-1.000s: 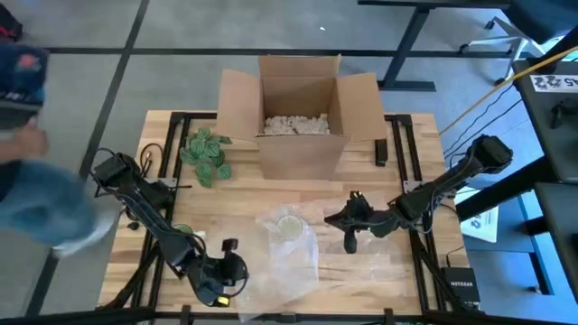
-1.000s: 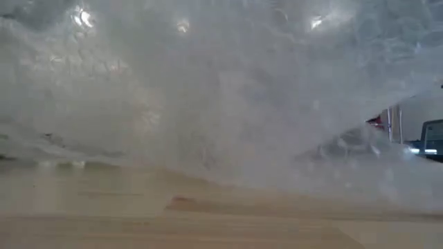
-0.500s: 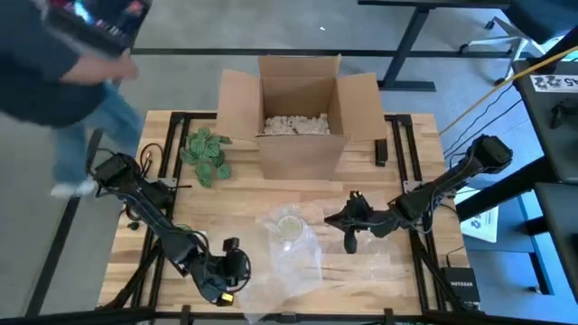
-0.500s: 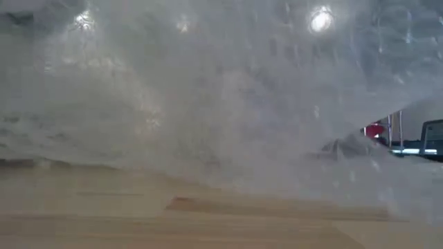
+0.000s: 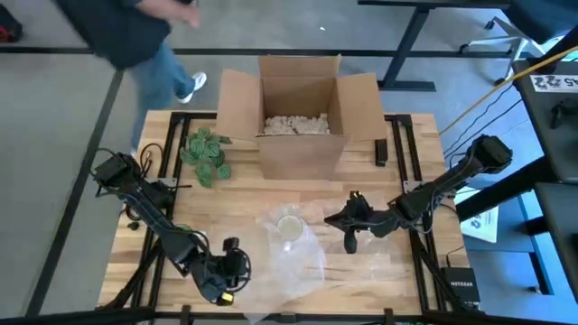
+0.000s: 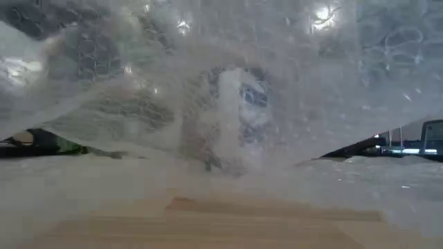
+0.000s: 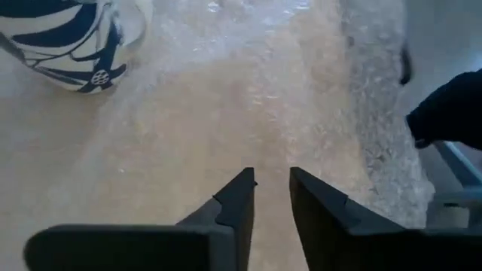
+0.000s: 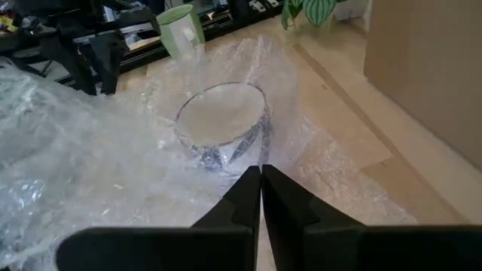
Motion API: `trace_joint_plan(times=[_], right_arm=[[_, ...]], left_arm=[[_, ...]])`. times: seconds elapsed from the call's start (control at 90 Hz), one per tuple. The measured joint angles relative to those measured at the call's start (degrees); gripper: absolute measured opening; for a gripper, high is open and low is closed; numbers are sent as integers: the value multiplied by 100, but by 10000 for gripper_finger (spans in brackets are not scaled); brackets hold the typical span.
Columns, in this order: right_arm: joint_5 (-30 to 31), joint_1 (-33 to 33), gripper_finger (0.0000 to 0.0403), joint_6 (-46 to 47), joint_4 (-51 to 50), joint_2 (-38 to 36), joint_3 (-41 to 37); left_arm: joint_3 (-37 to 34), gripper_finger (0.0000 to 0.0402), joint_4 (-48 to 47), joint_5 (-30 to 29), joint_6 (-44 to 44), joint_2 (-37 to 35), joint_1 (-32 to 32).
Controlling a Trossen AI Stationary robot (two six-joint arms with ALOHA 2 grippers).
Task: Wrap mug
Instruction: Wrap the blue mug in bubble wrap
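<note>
A white mug with blue stripes (image 5: 289, 226) stands upright on a sheet of clear bubble wrap (image 5: 293, 266) in the middle of the table; the low view shows the mug (image 6: 235, 114) through the raised wrap. My left gripper (image 5: 231, 269) is at the wrap's near left corner, open. My right gripper (image 5: 349, 231) is just right of the mug, its fingers shut (image 8: 260, 175) and pointing at the mug (image 8: 222, 124) over the wrap's right part. Whether it touches the wrap, I cannot tell. My left gripper is empty by the bubble wrap's near left edge (image 7: 271, 162), with a gap between the two fingers, which point toward the mug. The sheet rises from the table at this end (image 6: 83, 104); its far part lies under the mug.
An open cardboard box (image 5: 300, 113) with packing filler stands at the far middle, with a small green plant (image 5: 206, 153) to its left. A green cup (image 8: 179, 30) stands near the left arm's base. A person (image 5: 144, 36) walks beyond the table's far left corner.
The near part of the bubble wrap has come up off the table, and in the low view the mug now shows through it. The wrap's near left corner has shifted slightly right, away from my left gripper. The person has walked on behind the table.
</note>
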Motion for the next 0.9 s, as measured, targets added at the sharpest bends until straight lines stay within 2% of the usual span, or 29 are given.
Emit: trace_joint_plan(times=[0.067,0.133,0.489,0.544,0.689,0.9], right_arm=[[0,0,0,0,-2,0,0],[0,1,0,0,-2,0,0],[-48,1,0,0,-2,0,0],[-55,1,0,0,-2,0,0],[-105,0,0,0,-6,0,0],[-105,-1,0,-92,-8,0,0]], left_arm=[[0,14,-10,-2,146,1,72],[0,5,1,-4,274,1,154],[195,0,-14,-255,1155,-543,529],[195,0,-23,-106,1050,-635,577],[195,0,12,782,531,-712,506],[195,0,292,883,63,-200,-105]])
